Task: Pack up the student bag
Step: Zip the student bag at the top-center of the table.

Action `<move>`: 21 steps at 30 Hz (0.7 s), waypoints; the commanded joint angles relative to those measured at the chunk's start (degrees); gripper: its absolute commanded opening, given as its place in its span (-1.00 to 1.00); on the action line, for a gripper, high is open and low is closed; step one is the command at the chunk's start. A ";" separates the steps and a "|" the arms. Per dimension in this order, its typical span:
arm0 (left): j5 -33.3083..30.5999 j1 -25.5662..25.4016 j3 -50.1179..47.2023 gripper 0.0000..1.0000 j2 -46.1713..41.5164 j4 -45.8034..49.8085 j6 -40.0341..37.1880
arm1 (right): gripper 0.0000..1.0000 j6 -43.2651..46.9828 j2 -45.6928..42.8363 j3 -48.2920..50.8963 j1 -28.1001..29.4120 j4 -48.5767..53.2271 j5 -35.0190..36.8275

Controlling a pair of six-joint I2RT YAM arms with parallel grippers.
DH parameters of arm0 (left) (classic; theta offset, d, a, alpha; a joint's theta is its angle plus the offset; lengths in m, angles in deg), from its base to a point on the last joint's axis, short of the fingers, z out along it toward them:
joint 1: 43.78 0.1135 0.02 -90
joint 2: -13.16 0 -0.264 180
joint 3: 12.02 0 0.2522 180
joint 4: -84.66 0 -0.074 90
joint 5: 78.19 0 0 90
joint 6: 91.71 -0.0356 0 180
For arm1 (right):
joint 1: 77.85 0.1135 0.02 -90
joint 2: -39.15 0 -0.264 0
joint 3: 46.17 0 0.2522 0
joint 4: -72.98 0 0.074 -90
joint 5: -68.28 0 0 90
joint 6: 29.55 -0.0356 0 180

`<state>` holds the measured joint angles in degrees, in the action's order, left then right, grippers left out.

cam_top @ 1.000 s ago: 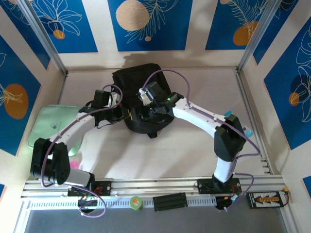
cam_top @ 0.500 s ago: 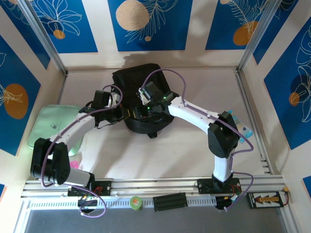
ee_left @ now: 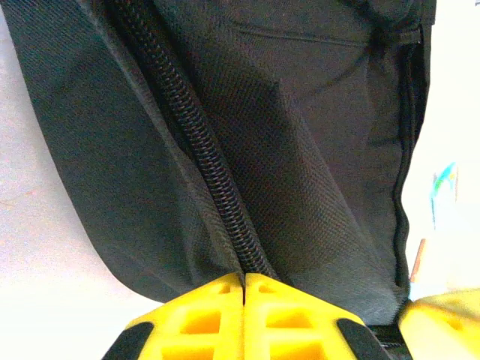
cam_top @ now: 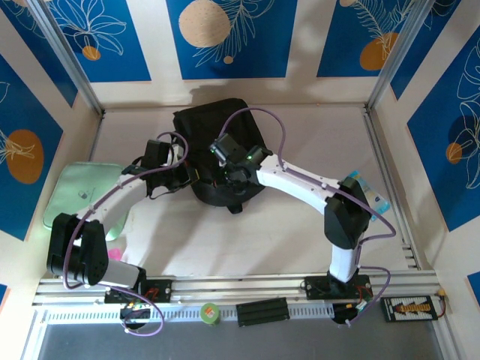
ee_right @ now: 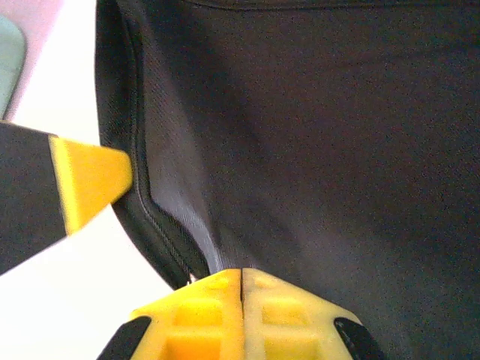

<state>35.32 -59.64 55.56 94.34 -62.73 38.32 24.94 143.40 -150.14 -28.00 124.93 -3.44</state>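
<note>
Student bag [cam_top: 214, 124]: black soft woven fabric with a fine ribbed weave and a rounded outline, lying flat on the pale counter [cam_top: 315, 135]. It sits directly ahead of and under both tools and touches both. Its bulk extends away from their fingertips.

Zipper [ee_left: 196, 127]: black coil with chunky ribbed teeth. It runs in a shallow curve down to the left tool [ee_left: 244, 283] and ends right at its fingertips. A thinner zip line [ee_left: 409, 150] lies to the right of that tool, along a flat pocket panel.

Left tool: yellow moulded plastic fingers with rectangular cut-outs, pressed together with no gap, pinching the bag's fabric at the zipper.

Right tool [ee_right: 241, 276]: the same yellow fingers, closed tip to tip on a raised fold of the bag's cloth. The fabric draws up in creases toward the pinch. A piped edge [ee_right: 154, 217] of the bag curves just left of this tool. One yellow finger [ee_right: 86, 180] of the left tool sits near on its left, apart from it.

Tray [cam_top: 79, 191]: mint-green, hard plastic, rounded rectangle, well apart to the left of the left tool.
</note>
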 commanded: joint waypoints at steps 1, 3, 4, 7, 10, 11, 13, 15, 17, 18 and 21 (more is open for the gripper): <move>-5.46 0.83 -0.64 -1.00 0.04 1.24 1.21 | -1.00 -5.51 -3.91 2.01 0.49 8.22 8.83; -6.39 0.83 -0.86 -1.00 0.10 1.35 1.86 | -1.00 -7.00 -5.06 3.78 0.77 8.32 9.18; -6.62 0.83 -0.83 -1.00 0.12 1.32 2.04 | -1.00 -7.36 -5.56 4.47 0.86 8.26 9.07; -6.69 0.82 -0.90 -1.00 0.28 1.18 2.24 | -1.00 -8.72 -6.39 5.92 0.91 8.41 9.61; -6.82 0.83 -0.84 -1.00 0.24 1.33 2.33 | -1.00 -10.47 -6.51 6.71 0.88 9.22 11.52; -7.11 0.82 -0.83 -1.00 0.21 1.57 2.32 | -1.00 -10.94 -6.52 6.52 0.74 9.76 11.94; -7.58 0.83 -0.88 -1.00 0.12 2.10 2.20 | -1.00 -11.67 -6.44 5.48 0.72 10.92 13.60; -7.14 0.76 -1.03 -1.00 -0.04 2.01 2.09 | -1.00 -10.85 -6.41 4.63 0.67 10.80 13.60; -6.31 0.87 -1.14 -1.00 -0.45 1.95 1.92 | -1.00 -7.69 -6.35 5.12 0.52 7.22 9.66; -6.28 0.82 -1.01 -1.00 -0.79 2.37 1.65 | -1.00 -6.84 -5.95 4.92 0.52 6.26 7.98; -8.95 0.83 -0.51 -1.00 -2.11 5.38 0.37 | -1.00 -5.62 -3.83 4.06 0.19 5.70 2.83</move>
<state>34.69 -60.29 55.26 94.23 -61.81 40.22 16.97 139.88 -144.68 -26.67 125.70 1.90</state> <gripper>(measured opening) 0.059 0.064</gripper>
